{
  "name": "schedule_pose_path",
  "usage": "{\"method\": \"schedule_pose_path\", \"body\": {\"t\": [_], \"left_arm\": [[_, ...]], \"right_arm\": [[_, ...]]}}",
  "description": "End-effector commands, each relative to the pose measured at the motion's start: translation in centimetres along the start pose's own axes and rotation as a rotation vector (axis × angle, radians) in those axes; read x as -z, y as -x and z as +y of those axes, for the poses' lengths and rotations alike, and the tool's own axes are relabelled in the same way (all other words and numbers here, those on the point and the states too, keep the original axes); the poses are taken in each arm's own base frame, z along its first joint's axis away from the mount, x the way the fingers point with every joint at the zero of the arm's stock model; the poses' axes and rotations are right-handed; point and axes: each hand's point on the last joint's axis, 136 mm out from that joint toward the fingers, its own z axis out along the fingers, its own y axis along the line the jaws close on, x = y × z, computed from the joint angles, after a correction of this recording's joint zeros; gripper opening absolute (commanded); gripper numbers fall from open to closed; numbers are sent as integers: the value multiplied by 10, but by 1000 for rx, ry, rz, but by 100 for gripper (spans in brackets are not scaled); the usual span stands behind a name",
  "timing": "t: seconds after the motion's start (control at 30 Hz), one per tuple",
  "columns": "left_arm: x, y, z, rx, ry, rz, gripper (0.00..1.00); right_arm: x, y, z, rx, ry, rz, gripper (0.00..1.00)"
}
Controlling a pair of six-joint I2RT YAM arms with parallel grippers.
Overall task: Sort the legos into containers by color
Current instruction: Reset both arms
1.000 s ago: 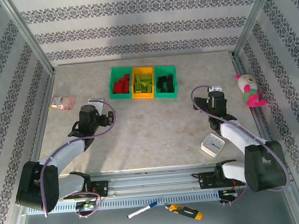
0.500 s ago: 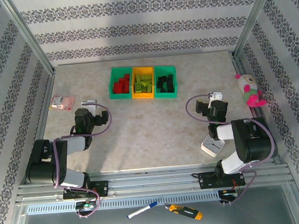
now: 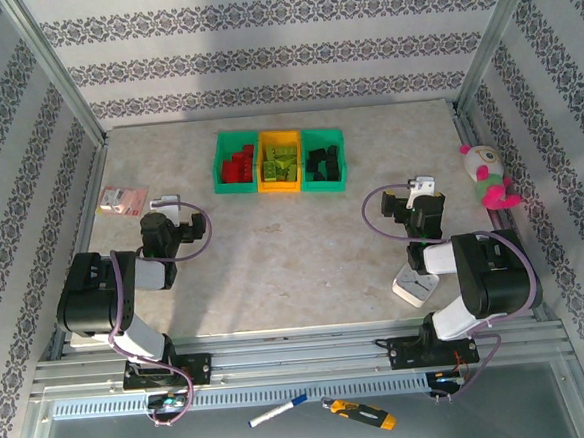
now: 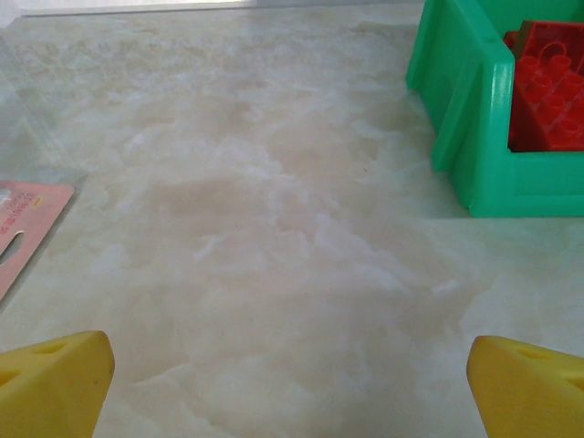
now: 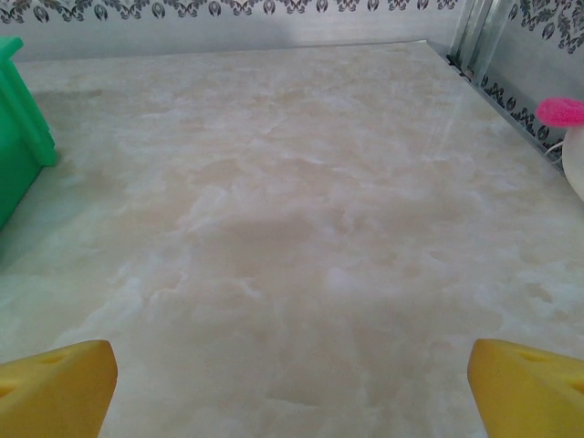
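Legos (image 3: 279,166) are sorted in the containers (image 3: 238,189) at twelve o'clock. Both jaws are held apart; only parking seems left.

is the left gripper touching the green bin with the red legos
Apart. The left wrist view shows a wide stretch of bare table between the open left gripper and the green bin.

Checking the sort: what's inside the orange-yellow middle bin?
Lime green bricks lie in the middle bin; anything beneath the top layer is covered.
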Motion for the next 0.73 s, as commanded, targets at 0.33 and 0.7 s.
{"method": "schedule_pose_path", "body": {"t": [0.33, 0.7], "left_arm": [[0, 15, -8, 3, -52, -56, 99], [0, 14, -8, 3, -52, -55, 99]], "right_arm": [[0, 10, 8, 15, 30, -39, 98], [0, 10, 8, 16, 30, -38, 98]]}}
